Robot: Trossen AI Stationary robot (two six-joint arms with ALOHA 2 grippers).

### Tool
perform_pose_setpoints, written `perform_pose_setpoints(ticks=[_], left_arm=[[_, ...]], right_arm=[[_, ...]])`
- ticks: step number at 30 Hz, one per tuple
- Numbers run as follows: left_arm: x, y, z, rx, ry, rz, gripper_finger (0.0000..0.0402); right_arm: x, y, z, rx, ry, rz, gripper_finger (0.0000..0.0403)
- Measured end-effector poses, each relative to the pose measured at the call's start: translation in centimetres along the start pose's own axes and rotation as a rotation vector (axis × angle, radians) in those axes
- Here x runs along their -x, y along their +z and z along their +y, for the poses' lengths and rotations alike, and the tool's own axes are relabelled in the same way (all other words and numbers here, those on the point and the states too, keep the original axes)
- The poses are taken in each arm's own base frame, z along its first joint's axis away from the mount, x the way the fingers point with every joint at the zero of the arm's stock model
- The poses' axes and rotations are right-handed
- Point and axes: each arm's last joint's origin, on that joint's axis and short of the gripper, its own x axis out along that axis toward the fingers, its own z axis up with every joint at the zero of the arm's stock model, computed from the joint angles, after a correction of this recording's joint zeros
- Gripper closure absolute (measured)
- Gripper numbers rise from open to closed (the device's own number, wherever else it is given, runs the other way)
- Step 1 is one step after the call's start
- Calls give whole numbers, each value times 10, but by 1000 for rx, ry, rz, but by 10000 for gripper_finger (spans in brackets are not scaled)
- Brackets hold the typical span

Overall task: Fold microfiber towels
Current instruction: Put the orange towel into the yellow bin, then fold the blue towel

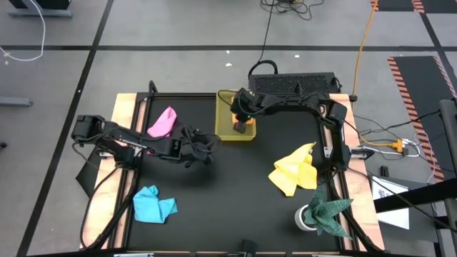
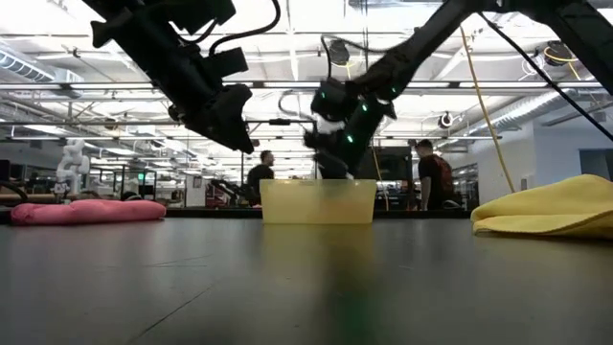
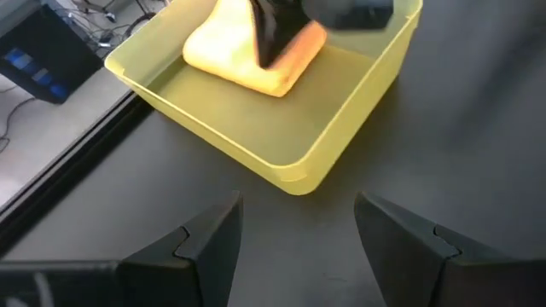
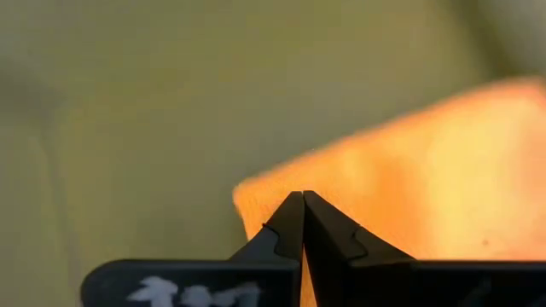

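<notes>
Folded and lodged in yellow tray (image 1: 223, 114): orange towel (image 3: 256, 53), right hand (image 4: 303, 203) clenched tip-down against it; left hand (image 3: 294, 247) released, hovering just beside tray. Left unfolded on table (image 1: 228, 200): pink towel (image 1: 163, 123), light blue towel (image 1: 153, 204), yellow towel (image 1: 294, 170), well apart. Also present: green plant in a white pot at table corner, clear of work; nothing blocking remaining towels.

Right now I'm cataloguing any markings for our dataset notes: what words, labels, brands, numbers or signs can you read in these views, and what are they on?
No text can be read in any view.
White marks on the right end effector: smeared, unreadable.
Papers beside the table's right edge: print too small.
Blue patches on a dark device off the table: blurred, unreadable.
Towels and tray: no markings visible.
</notes>
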Motion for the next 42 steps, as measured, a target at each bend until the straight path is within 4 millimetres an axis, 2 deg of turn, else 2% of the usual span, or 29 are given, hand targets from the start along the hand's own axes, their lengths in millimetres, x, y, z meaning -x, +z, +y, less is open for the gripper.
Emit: perform_pose_setpoints(ticks=[4, 6, 8, 10, 12, 15, 18, 22, 27, 31, 42], left_arm=[[4, -2, -5, 7, -20, -4, 172], [7, -4, -9, 11, -39, 1, 172], [10, -6, -13, 18, -80, 20, 172], [14, -9, -18, 22, -110, 34, 172], [19, -13, -23, 27, -127, 43, 172], [28, -19, -31, 29, -158, 57, 172], [36, -23, -38, 18, -189, 54, 172], [48, -32, -49, -7, -281, 101, 172], [61, -41, -55, 40, -406, 219, 172], [71, -47, -62, 70, -456, 251, 172], [97, -61, -76, 51, -477, 202, 172]], right_arm=[[-4, -9, 2, 21, 0, -27, 403], [3, -9, 7, 39, 0, -51, 403], [19, -4, 18, 65, 3, -131, 403], [41, 0, 35, 101, 6, -237, 403], [61, -6, 56, 139, -20, -326, 403], [86, -28, 89, 189, -35, -445, 403], [102, -58, 120, 229, 41, -568, 403], [104, -101, 149, 273, 144, -630, 403], [103, -126, 168, 329, 213, -620, 403], [103, -136, 178, 370, 243, -579, 403], [105, -160, 203, 487, 318, -459, 403]])
